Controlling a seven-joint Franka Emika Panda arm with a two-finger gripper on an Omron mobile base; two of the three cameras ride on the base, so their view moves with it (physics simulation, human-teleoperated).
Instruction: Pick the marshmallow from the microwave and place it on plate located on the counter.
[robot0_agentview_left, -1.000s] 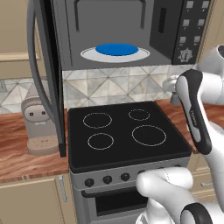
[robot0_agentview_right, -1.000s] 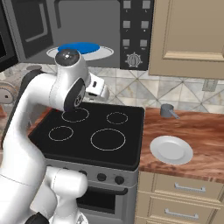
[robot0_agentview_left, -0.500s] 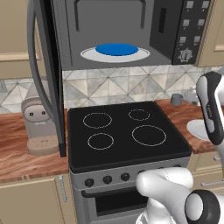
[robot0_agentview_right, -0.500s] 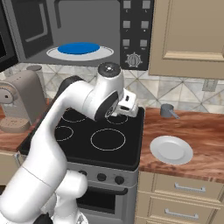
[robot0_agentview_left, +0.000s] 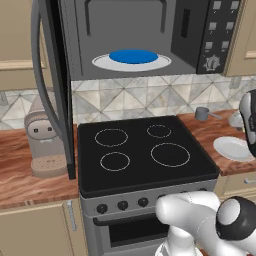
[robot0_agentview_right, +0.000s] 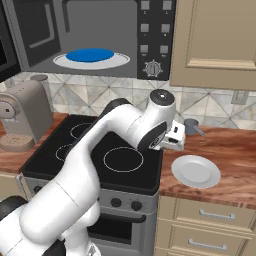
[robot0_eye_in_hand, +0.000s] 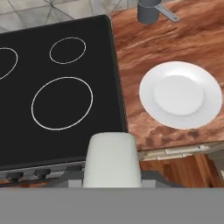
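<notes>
Close to the lens in the hand view, the white marshmallow (robot0_eye_in_hand: 113, 159) sits between my fingers and hides the tips. My gripper (robot0_agentview_right: 175, 144) is shut on it and hangs above the stove's right edge, just left of the plate. The pale round plate (robot0_eye_in_hand: 180, 94) (robot0_agentview_right: 196, 171) (robot0_agentview_left: 232, 148) lies bare on the reddish-brown counter (robot0_agentview_right: 227, 145), apart from the marshmallow. The microwave (robot0_agentview_right: 95, 35) (robot0_agentview_left: 150, 30) stands open above the stove, its door (robot0_agentview_left: 50, 85) swung to the left, with a blue disc (robot0_agentview_left: 133, 55) on its turntable.
The black stovetop (robot0_eye_in_hand: 57, 87) (robot0_agentview_left: 142, 150) lies left of the plate. A small grey cup with a handle (robot0_eye_in_hand: 149, 11) (robot0_agentview_right: 191, 126) stands behind the plate. A coffee machine (robot0_agentview_left: 44, 142) is on the left counter. My arm (robot0_agentview_right: 120, 125) arches over the stove.
The arm has swung right from above the stove's left burners to its right edge beside the plate, carrying the marshmallow. The scene itself has not moved.
</notes>
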